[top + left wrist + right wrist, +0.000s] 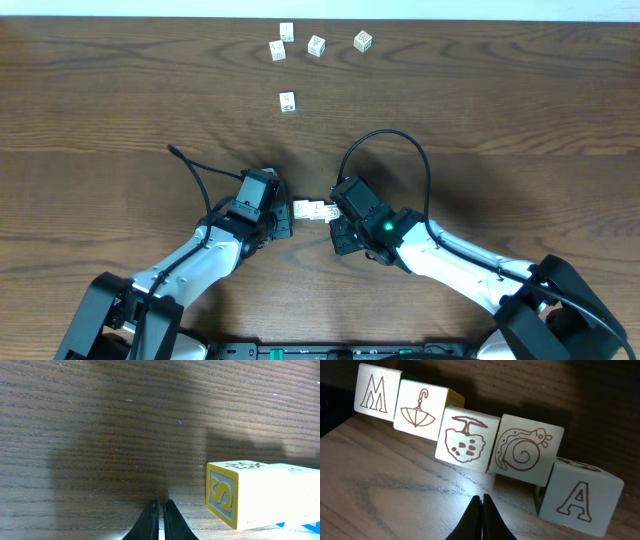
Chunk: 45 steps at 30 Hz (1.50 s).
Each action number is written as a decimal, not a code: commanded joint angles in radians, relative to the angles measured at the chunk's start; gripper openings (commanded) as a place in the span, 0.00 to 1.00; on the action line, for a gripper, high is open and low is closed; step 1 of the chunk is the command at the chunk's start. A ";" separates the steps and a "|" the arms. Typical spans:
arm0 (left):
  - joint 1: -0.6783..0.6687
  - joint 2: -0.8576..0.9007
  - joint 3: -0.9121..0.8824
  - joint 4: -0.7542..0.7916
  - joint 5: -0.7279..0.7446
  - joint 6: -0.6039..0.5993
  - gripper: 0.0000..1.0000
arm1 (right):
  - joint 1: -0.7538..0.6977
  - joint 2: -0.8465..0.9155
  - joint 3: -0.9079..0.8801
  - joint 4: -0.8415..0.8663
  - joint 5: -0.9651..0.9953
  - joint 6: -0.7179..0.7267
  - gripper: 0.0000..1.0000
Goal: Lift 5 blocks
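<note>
five white blocks (465, 440) show red letters and drawings.

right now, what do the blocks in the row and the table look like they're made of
Row of blocks: probably wood, painted pale and matte, with reddish-brown printed outlines. The S block has a yellow-framed letter face. Table: dark brown wood grain with a slight sheen; solid wood or laminate, cannot tell.

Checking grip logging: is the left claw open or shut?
Shut. In the left wrist view the left claw has its fingertips pressed together, nothing between them; the S block sits beside it.
</note>
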 commanded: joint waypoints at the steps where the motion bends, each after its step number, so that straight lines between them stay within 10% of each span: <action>1: -0.001 -0.013 -0.005 -0.006 -0.013 0.006 0.08 | 0.008 0.008 -0.004 0.006 -0.005 0.012 0.01; 45: -0.001 -0.013 -0.005 -0.013 -0.013 0.006 0.07 | -0.002 0.090 0.002 0.134 0.007 -0.012 0.01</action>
